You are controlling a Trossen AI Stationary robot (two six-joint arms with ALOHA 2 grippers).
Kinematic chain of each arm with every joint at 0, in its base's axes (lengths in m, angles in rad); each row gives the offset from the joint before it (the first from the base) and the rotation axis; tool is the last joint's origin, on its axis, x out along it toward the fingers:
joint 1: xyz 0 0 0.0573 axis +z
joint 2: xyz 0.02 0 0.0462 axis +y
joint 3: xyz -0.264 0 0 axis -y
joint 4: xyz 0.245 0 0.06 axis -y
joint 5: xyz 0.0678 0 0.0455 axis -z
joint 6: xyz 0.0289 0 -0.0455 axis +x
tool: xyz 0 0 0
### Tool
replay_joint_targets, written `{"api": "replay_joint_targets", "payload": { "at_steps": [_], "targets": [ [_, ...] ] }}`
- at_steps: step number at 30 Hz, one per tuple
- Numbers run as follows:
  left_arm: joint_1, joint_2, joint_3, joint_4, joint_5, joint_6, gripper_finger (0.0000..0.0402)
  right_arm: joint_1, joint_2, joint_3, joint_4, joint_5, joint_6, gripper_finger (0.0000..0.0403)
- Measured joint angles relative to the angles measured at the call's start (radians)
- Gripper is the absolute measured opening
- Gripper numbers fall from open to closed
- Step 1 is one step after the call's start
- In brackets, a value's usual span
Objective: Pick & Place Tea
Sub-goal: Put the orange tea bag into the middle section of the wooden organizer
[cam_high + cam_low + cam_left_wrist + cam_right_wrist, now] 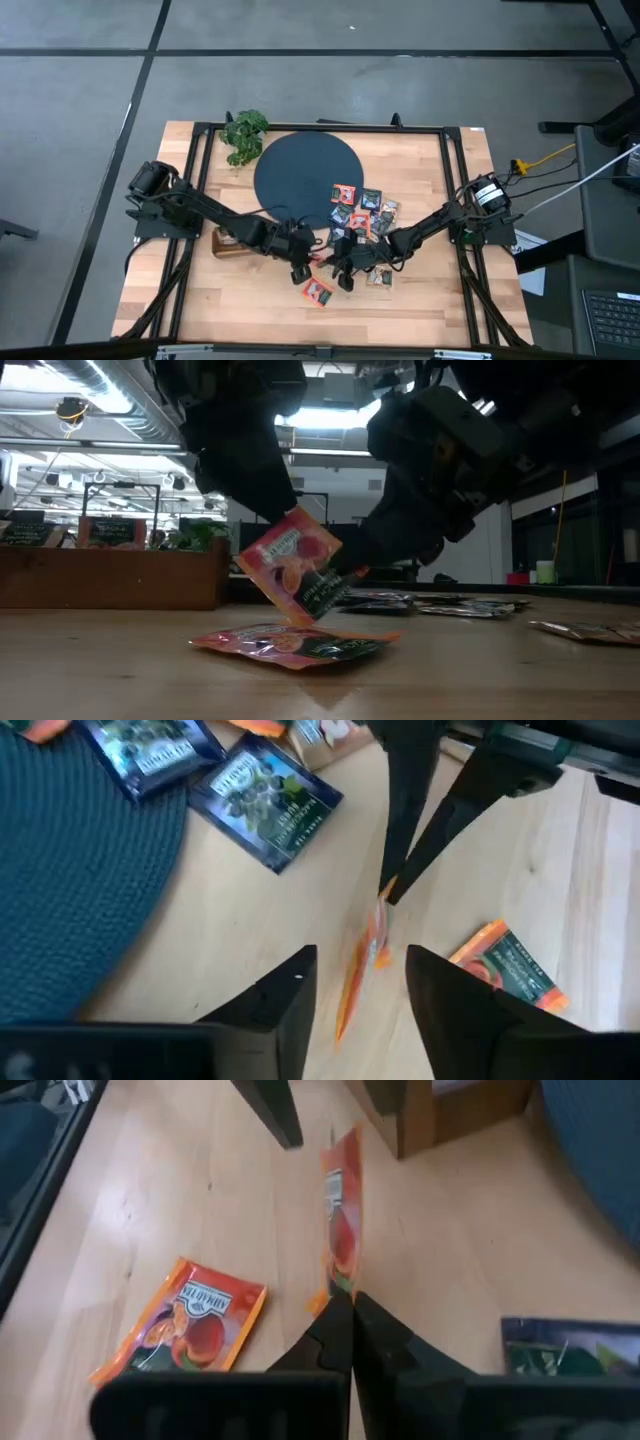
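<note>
Right pincer (345,1312) pinching our orange sachet (342,1220) upright | left pincer (358,982) open beside it | second sachet (183,1325) flat on tabletop (250,1210)

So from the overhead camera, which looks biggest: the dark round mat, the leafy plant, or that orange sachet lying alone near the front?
Largest to smallest in the high view:
1. The dark round mat, by far.
2. The leafy plant.
3. The lone orange sachet, clearly the smallest.
All rest on one table, so nearness hardly skews this.
</note>
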Motion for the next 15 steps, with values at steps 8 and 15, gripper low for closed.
{"api": "replay_joint_targets", "payload": {
  "at_steps": [8, 15],
  "targets": [
    [0.029, 0.0, 0.0, 0.005, 0.054, 0.013, 0.0176, 0.022, 0.0, 0.002, 0.046, 0.069, -0.068, 0.0003],
    [0.028, 0.0, 0.0, 0.036, 0.07, 0.056, 0.0148, 0.022, 0.0, 0.002, 0.085, 0.074, -0.099, 0.0003]
  ]
}}
